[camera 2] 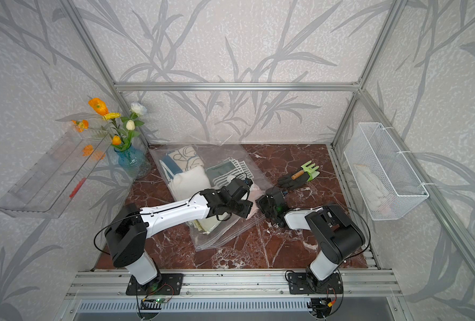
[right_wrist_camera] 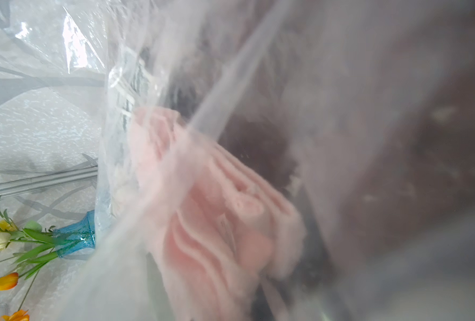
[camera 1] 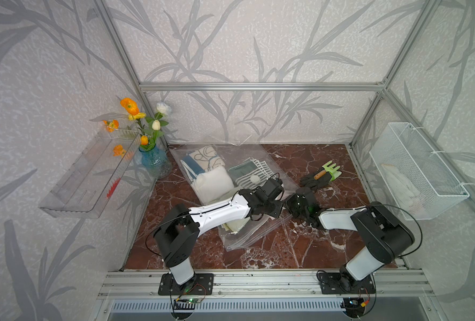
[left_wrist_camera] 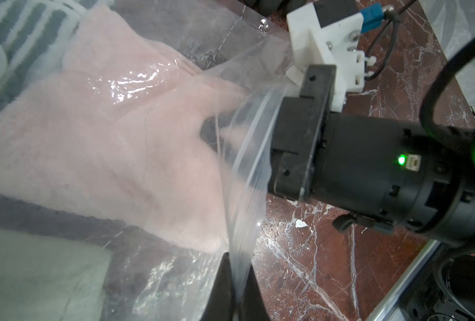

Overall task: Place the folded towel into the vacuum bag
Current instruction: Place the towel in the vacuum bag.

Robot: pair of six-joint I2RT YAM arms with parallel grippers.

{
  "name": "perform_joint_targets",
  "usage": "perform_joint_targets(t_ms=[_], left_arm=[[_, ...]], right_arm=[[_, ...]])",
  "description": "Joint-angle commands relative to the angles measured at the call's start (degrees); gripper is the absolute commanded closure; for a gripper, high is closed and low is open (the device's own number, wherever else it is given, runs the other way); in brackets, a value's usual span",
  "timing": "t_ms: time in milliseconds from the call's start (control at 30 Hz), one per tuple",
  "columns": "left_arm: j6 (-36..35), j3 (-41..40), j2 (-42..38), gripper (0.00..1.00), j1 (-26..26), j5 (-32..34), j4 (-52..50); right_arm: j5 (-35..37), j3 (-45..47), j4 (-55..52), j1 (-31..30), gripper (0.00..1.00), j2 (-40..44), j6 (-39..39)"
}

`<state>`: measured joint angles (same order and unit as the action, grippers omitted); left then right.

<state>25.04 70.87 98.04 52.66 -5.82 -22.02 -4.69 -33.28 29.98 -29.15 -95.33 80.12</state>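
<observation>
Pink folded towel [left_wrist_camera: 114,144] held inside the mouth of the vacuum bag [camera 1: 254,236]

The left gripper [left_wrist_camera: 236,280] is clamped fully shut on the bag's zip strip. The right gripper [left_wrist_camera: 219,133] is reached inside, and its jaws are seen closed on the towel's folded edge, blurred by film. The towel is placed at the bag's 4 o'clock side, and in both top views it is largely hidden beneath the left wrist. The bag is spread at the centre of the marble table [camera 1: 300,250].
</observation>
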Motion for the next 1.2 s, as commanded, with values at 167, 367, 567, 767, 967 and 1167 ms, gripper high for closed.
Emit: perform_joint_targets(t_ms=[167,367,567,767,967,1167], left_arm=[[-0.72,0.96,0.06,0.95,0.77,-1.71,0.53],[1.00,-1.18,-2.15,0.78,0.38,-4.18,1.16],[5.63,-7.53,-11.77,0.67,-2.60,-6.89,3.49],[8.78,-14.26,-18.28,0.71,-7.42,-4.35,5.15],[9.98,-15.55,-14.55,0.74,-9.16,-5.88,9.66],[11.10,-20.53,-10.29,0.72,-9.16,-3.04,11.53]], right_arm=[[0.47,-2.04,4.00,0.24,0.75,-5.59,-3.06],[-6.52,-2.33,-17.57,2.09,0.37,6.17,-16.01],[-7.29,-5.46,-47.00,7.72,0.34,18.83,-34.01],[4.76,-21.24,-64.16,5.47,0.45,20.85,-51.07],[-6.93,-35.28,-56.22,-4.74,0.57,2.31,-50.89],[-8.70,-37.20,-50.07,-3.49,0.69,-10.64,-45.85]])
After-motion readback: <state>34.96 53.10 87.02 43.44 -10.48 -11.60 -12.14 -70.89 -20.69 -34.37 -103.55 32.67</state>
